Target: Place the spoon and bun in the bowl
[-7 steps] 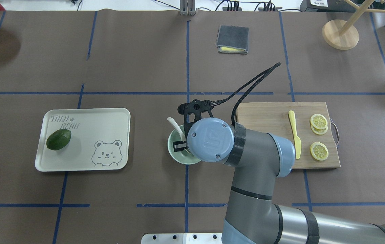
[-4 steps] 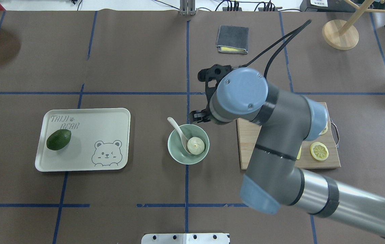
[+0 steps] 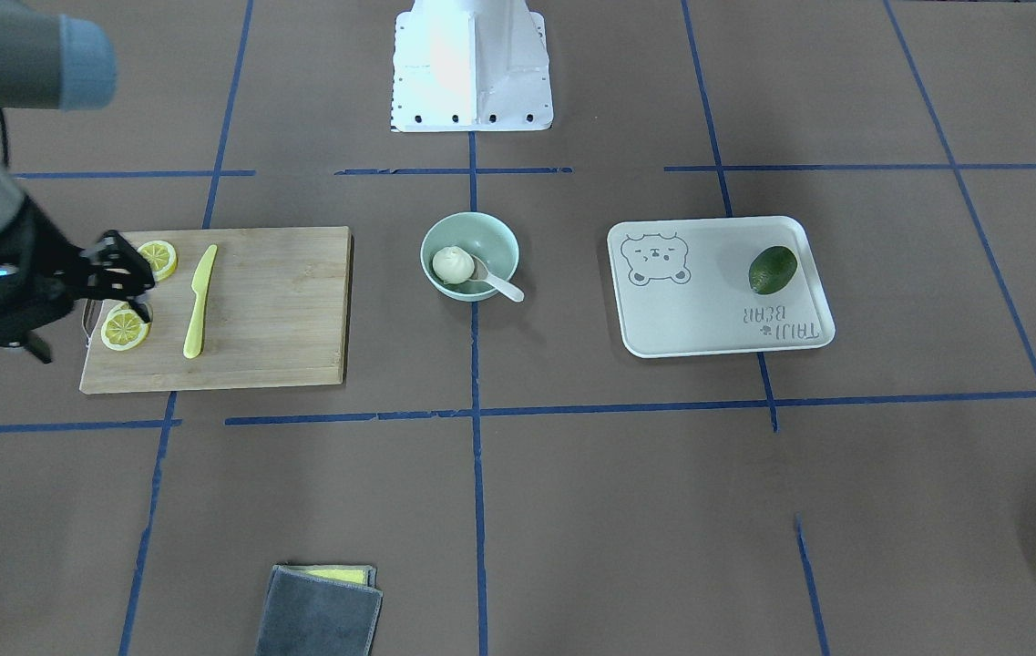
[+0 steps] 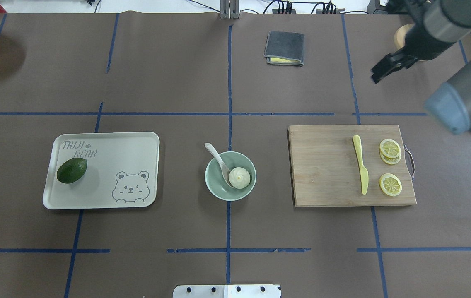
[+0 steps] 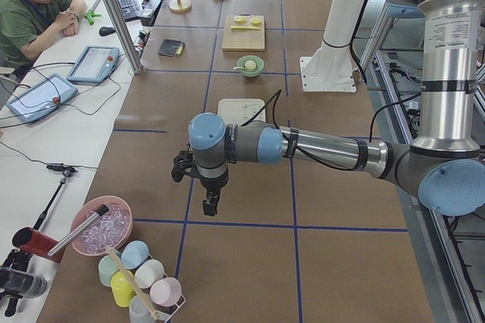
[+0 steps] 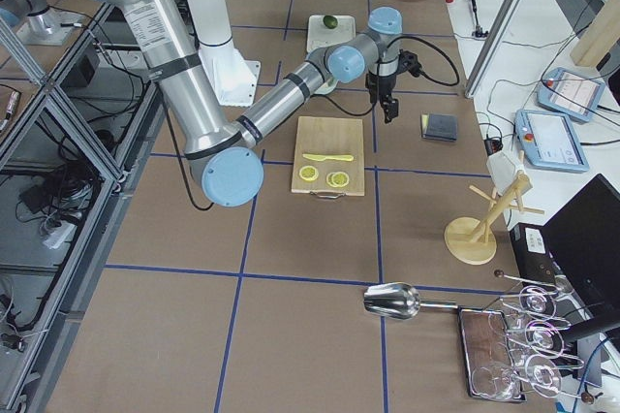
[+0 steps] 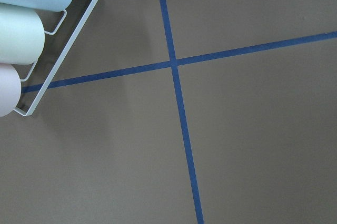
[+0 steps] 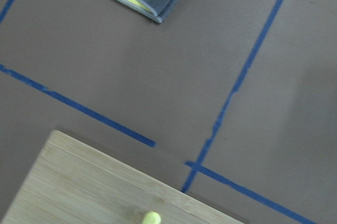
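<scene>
Right arm: we've watched the right gripper point(image 4: 380, 70) swing clear. A second ago it was down inside the bowl; now it hangs past the far edge of the bamboo cutting board point(image 4: 326, 165).
Grip: its jaws look parted with nothing between them, so the load is let go.
Bun: the small white pleated steamed bun point(image 4: 239, 177) now sits in the round mint-green glossy bowl point(image 4: 214, 188), well away on the gripper's left and back toward the robot's base.
Spoon: the off-white plastic soup spoon point(image 4: 217, 156) lies in that bowl too. Its scoop touches the bun, and its handle leans over the rim on the side away from the gripper.
Left arm: the left gripper point(image 5: 210, 203) hangs far off over bare table, and we cannot tell whether it is parted or closed.
Meaning: with both items in the bowl and the arm withdrawn, we judge the task done and see nothing left to place.
</scene>
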Motion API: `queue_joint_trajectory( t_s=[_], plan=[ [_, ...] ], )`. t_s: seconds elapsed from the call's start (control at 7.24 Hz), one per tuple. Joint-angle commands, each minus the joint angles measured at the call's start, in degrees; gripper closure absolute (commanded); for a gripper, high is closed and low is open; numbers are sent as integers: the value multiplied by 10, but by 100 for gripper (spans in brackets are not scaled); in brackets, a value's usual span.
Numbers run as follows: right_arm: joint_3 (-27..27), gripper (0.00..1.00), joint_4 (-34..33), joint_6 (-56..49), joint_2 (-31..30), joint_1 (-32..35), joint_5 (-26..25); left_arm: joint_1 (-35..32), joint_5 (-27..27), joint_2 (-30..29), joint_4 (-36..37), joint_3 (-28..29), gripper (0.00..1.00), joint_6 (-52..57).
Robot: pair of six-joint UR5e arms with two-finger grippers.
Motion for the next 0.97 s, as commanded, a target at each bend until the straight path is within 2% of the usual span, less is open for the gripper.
queue_joint_trajectory(
  t_s=[0.0, 0.28, 0.55, 0.83],
  plan=[
    [0, 0, -51, -199, -73, 125, 35, -1, -45, 6, -5, 2, 0, -1],
    [1, 0, -46, -219, -174, 190, 75, 0, -43, 4, -3, -7, 0, -1],
    [-1, 0, -17, -225, -247, 202, 73, -1, -43, 5, -2, -9, 0, -1],
    [-16, 0, -16, -224, -276, 232, 76, -1, -41, 5, -3, -10, 0, -1]
  ],
)
